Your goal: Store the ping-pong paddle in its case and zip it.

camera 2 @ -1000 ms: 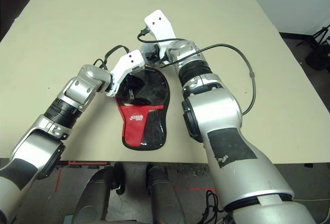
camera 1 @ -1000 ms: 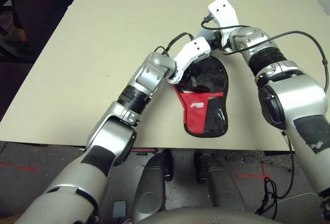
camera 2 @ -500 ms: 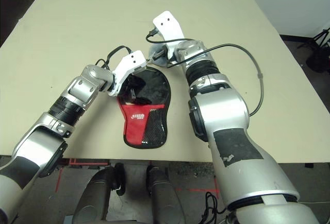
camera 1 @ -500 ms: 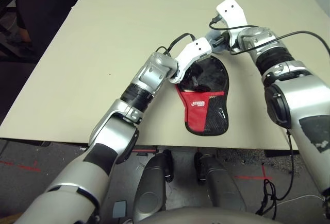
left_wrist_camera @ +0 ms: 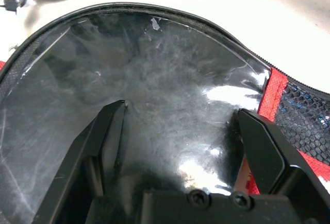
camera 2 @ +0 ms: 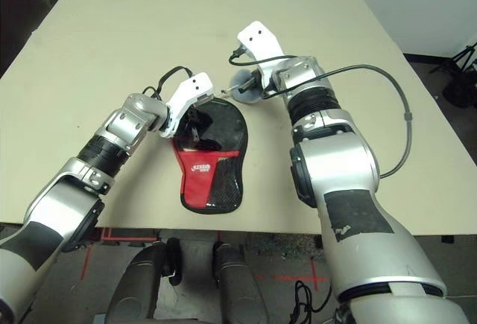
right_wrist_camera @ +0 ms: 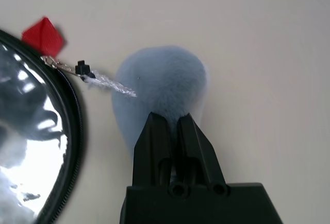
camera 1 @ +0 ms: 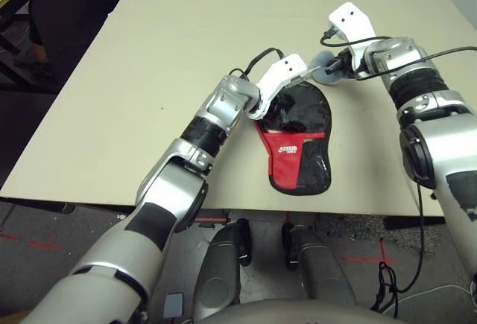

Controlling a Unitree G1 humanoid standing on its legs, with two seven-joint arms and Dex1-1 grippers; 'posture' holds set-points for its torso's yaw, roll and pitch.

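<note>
With the left pincer (left_wrist_camera: 180, 108) spread over the case (left_wrist_camera: 170, 74) lying on the surface (camera 1: 186, 63), the right pincer (right_wrist_camera: 167, 118), clamped on the fluffy grey pull (right_wrist_camera: 162, 80), should draw smoothly along the zipper's curve.

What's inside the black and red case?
Through the case's clear side I see a dark, shiny surface, perhaps the paddle. The red panel covers whatever lies behind it.
</note>
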